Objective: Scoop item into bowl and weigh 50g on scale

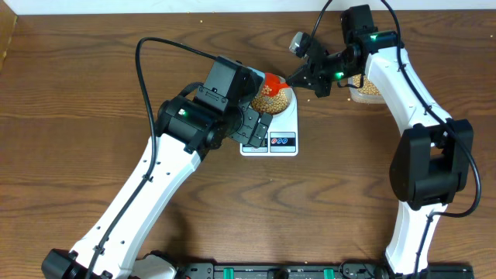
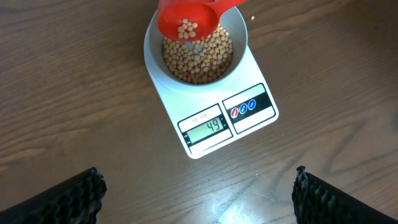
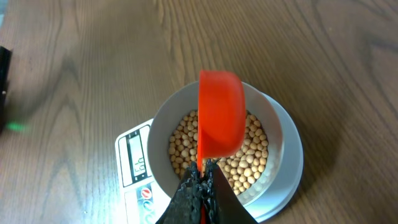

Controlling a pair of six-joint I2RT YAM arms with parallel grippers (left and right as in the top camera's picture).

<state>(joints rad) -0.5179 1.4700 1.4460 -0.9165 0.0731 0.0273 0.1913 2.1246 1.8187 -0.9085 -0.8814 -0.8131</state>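
Note:
The pale bowl (image 2: 239,37) sits on the white scale (image 2: 249,90) and holds many tan beans (image 2: 205,59). The scale's display (image 2: 208,127) reads 49. My right gripper (image 3: 202,177) is shut on the handle of a red scoop (image 3: 221,112), held tilted over the bowl with a few beans in it (image 2: 186,26). In the overhead view the scoop (image 1: 274,82) is above the bowl (image 1: 288,102) on the scale (image 1: 271,143). My left gripper (image 2: 199,193) is open and empty, hovering over the left side of the scale.
A clear tub of beans (image 1: 370,90) stands behind my right arm at the back right. Loose beans lie on the table near it (image 1: 348,98). My left arm (image 1: 194,120) crowds the scale's left side.

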